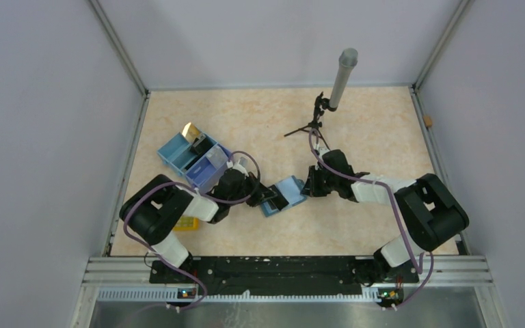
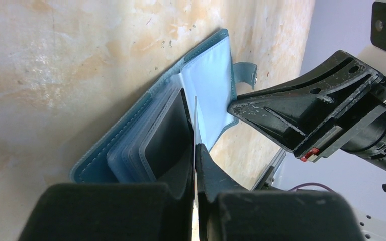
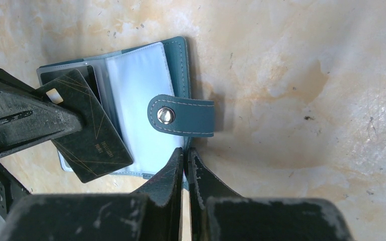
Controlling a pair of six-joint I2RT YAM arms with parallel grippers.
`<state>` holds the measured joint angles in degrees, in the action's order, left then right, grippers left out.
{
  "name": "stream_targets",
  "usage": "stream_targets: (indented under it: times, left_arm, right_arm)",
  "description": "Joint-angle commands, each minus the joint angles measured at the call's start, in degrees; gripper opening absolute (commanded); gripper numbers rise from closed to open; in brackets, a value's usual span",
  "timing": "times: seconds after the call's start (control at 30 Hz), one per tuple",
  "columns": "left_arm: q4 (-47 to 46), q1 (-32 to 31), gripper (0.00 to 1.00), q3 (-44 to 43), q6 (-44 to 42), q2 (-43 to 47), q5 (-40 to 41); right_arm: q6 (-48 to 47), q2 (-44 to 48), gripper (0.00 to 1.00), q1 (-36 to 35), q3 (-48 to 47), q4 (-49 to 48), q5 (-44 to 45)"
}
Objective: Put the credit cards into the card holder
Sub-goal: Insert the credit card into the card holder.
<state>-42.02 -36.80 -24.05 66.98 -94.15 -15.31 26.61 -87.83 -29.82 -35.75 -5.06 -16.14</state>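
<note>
The teal card holder (image 1: 290,192) lies open on the table between my two grippers, its clear sleeves (image 3: 140,100) and snap clasp (image 3: 181,116) showing. My left gripper (image 2: 196,148) is shut on a black credit card (image 3: 91,131) with gold lines, which lies tilted over the holder's left half. A dark shape (image 2: 168,135) sits in a sleeve under it. My right gripper (image 3: 186,153) is shut on the card holder's right cover edge, just below the clasp. A gold card (image 1: 191,130) stands in the blue tray box.
A blue partitioned tray box (image 1: 195,158) sits at the left behind my left arm. A yellow studded block (image 1: 188,223) lies near the left arm's base. A grey cylinder on a small black stand (image 1: 340,78) rises at the back. Metal rails edge the table.
</note>
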Motion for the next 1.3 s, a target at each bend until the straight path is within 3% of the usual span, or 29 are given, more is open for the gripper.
stream_targets:
  times: [0.0, 1.27]
  left_arm:
    - [-1.07, 0.4, 0.0, -1.32, -1.08, -0.29, 2.02]
    - [-6.59, -0.66, 0.0, -0.43, 7.79, -7.72, -1.57]
  right_arm:
    - [-0.66, -1.15, 0.0, 0.38, -0.9, 0.58, 2.52]
    - [-0.4, -0.86, 0.0, 0.38, -1.0, 0.66, 3.63]
